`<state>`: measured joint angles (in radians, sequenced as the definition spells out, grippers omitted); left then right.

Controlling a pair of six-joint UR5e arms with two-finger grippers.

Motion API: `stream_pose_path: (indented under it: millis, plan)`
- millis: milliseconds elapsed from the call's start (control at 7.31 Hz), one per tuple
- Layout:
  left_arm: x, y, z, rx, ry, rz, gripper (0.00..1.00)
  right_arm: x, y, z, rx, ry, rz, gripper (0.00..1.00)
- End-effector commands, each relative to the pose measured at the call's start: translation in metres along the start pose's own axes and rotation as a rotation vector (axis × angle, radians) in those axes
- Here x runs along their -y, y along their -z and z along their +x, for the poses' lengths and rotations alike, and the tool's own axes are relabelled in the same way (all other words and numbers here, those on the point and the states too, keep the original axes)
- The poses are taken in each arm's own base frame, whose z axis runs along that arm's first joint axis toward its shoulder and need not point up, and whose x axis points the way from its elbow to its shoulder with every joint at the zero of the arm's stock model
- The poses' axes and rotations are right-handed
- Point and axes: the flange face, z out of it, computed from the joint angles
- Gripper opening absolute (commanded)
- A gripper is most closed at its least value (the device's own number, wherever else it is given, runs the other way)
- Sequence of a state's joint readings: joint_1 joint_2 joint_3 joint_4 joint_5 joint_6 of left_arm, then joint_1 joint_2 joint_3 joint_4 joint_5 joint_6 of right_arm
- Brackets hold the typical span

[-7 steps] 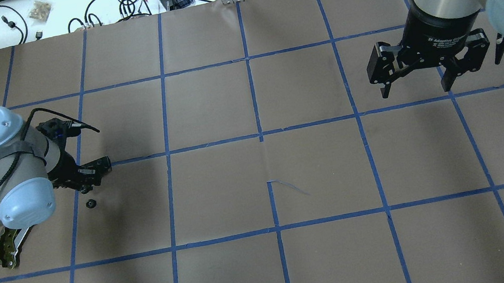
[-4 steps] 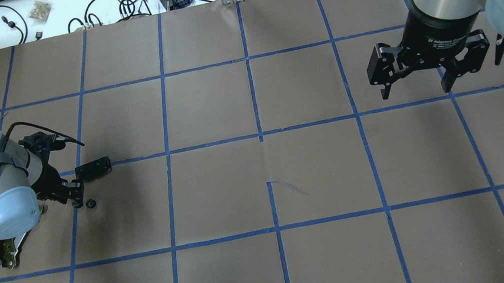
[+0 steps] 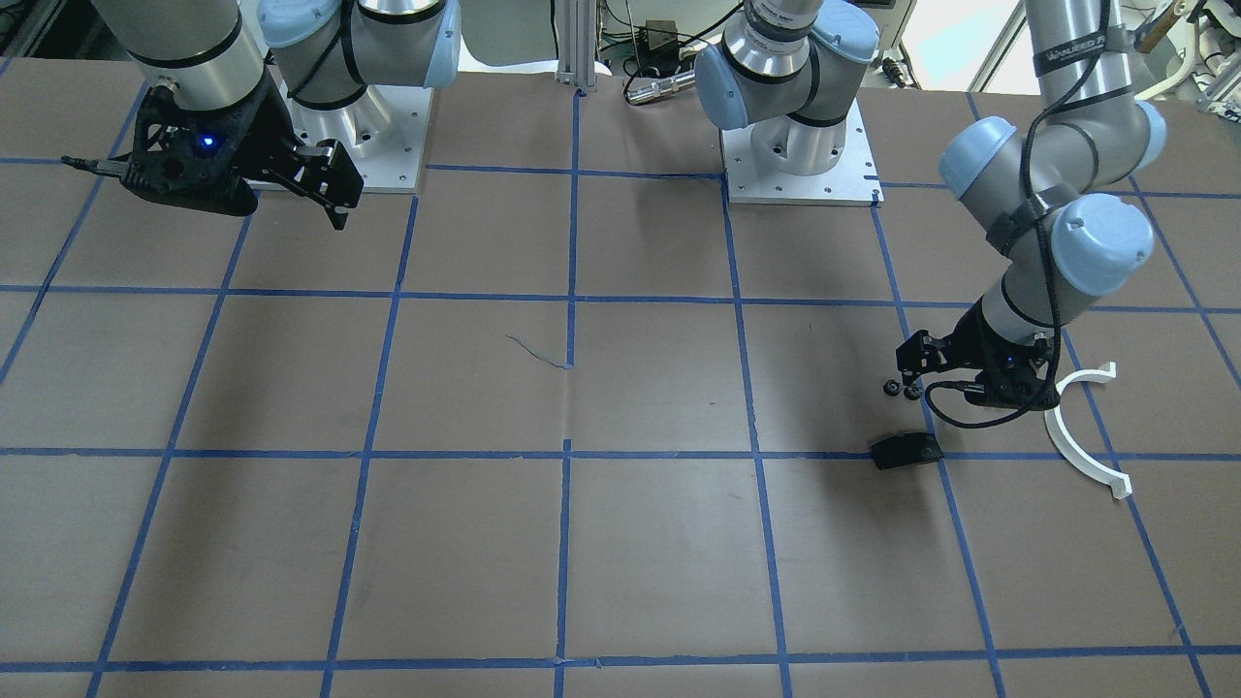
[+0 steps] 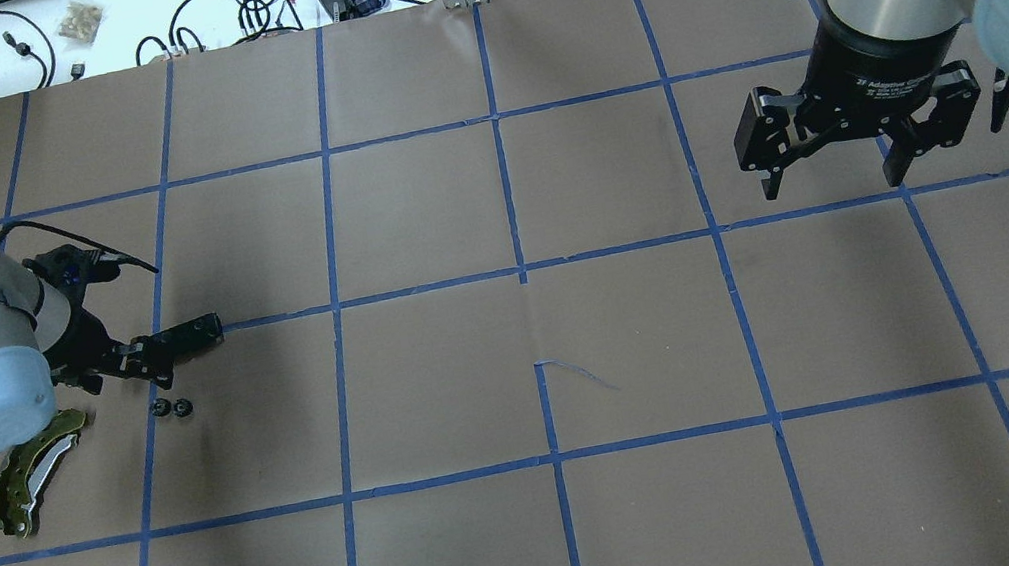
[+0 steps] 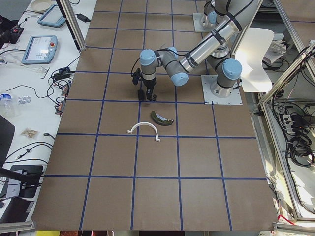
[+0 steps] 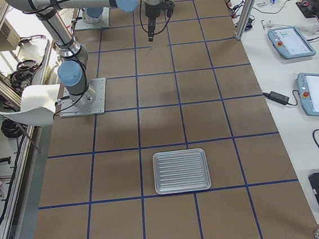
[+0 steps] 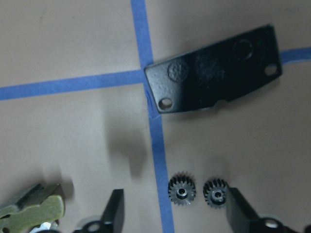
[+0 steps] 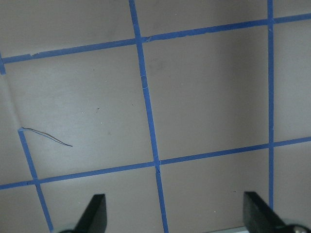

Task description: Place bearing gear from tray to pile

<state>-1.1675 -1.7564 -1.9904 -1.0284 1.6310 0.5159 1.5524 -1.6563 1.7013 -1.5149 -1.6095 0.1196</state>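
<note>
Bearing gears (image 7: 181, 190), two small dark toothed metal wheels, lie flat side by side with a thin gap between them. They are in the left part of the brown-papered tabletop (image 4: 440, 384), among the parts of the pile and well apart from the tray. Starting at my left, the white plastic half-ring (image 3: 1078, 441) lies nearest the tabletop's left edge, its open side facing that edge. The olive-green curved metal brake shoe (image 4: 20, 493) lies just beside it, on the side nearer my base. Next, my left gripper (image 7: 175, 208) hangs over the gears with its fingers spread and nothing held. In its wrist view both gears sit in the gap ahead of the fingertips, one just beside a blue tape line (image 7: 154, 141). The small flat black rectangular pad (image 7: 214, 70) lies a little beyond the gears, away from me, with one corner on a crossing of tape lines. Far to the right, my right gripper (image 4: 836, 170) is held above bare paper, its fingers wide apart and empty. The silver ribbed metal tray (image 6: 181, 171) lies flat toward the tabletop's right edge.
</note>
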Motion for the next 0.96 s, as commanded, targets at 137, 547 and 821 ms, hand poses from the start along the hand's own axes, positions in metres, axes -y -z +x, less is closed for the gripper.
stream_pose_path:
  millis: [137,547,821]
  plan:
    - [0.023,0.167,0.100,0.003,-0.048,-0.068,1.00,0.000,0.000,0.001,-0.001,0.009,0.003,1.00]
    - [-0.008,0.234,0.211,0.018,0.058,-0.055,1.00,-0.005,0.010,0.001,0.019,0.020,0.027,1.00]
    - [-0.020,0.257,0.224,0.019,0.053,0.076,1.00,-0.006,0.009,-0.001,0.017,0.025,0.027,1.00]
